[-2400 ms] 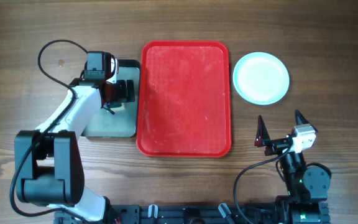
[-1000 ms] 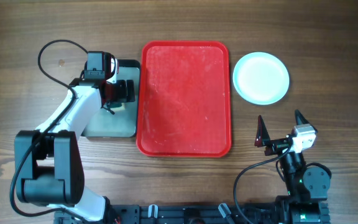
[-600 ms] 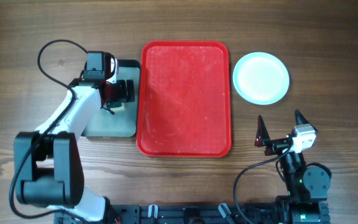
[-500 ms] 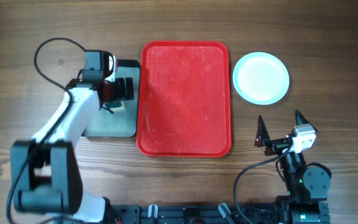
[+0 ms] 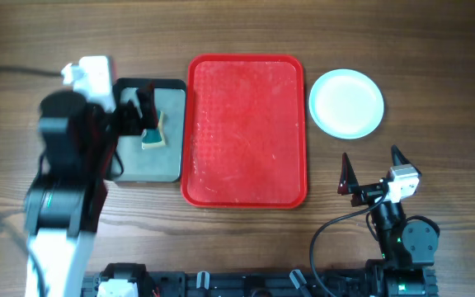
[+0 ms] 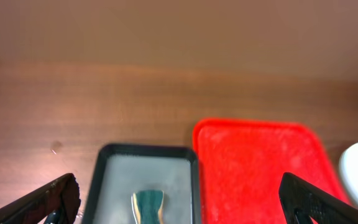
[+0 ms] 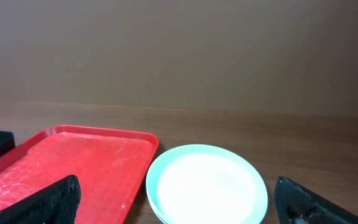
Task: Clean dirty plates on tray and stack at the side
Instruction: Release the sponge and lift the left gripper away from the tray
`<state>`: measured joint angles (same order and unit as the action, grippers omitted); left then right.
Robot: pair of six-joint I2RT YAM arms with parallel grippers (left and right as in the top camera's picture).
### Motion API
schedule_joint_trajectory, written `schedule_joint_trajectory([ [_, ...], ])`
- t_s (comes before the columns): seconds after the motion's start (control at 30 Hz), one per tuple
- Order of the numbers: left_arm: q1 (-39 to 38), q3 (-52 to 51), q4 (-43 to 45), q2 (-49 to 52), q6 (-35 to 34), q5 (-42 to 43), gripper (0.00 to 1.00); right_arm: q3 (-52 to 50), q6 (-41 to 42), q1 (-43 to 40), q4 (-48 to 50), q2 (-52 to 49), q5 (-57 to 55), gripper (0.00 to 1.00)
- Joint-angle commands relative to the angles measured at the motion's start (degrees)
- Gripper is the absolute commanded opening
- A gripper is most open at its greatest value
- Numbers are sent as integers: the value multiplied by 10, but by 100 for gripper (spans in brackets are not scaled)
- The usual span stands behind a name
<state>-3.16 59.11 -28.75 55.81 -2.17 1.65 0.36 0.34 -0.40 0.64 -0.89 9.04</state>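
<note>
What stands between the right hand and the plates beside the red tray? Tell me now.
Nothing visible does. The right hand, open, faces the plates across a bare stretch of wooden table. The red tray lies beside the plates, outside that path.

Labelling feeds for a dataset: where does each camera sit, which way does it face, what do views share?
Overhead: above the table, looking straight down on red tray, plates, grey tray; left arm, right arm show.
Left wrist: raised, looking forward over grey tray and sponge; tips of open left pincer in lower corners.
Right wrist: low, facing plates and red tray; open right pincer tips likewise.
Shared: all three show the red tray.
</note>
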Motion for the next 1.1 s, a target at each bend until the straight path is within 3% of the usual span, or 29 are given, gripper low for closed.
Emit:
schedule_joint_trajectory([
  [0.0, 1, 0, -42, -83, 3, 8, 100, -1, -2, 2, 1, 6, 13, 100],
  [0.37, 1, -31, -235, -260, 2, 7, 100, -1, -2, 2, 1, 6, 13, 100],
  [0.7, 1, -112, -239, -449, 2, 9, 100, -1, -2, 2, 1, 6, 13, 100],
  [1.07, 1, -208, -239, -556, -22, 9, 100, -1, -2, 2, 1, 6, 13, 100],
])
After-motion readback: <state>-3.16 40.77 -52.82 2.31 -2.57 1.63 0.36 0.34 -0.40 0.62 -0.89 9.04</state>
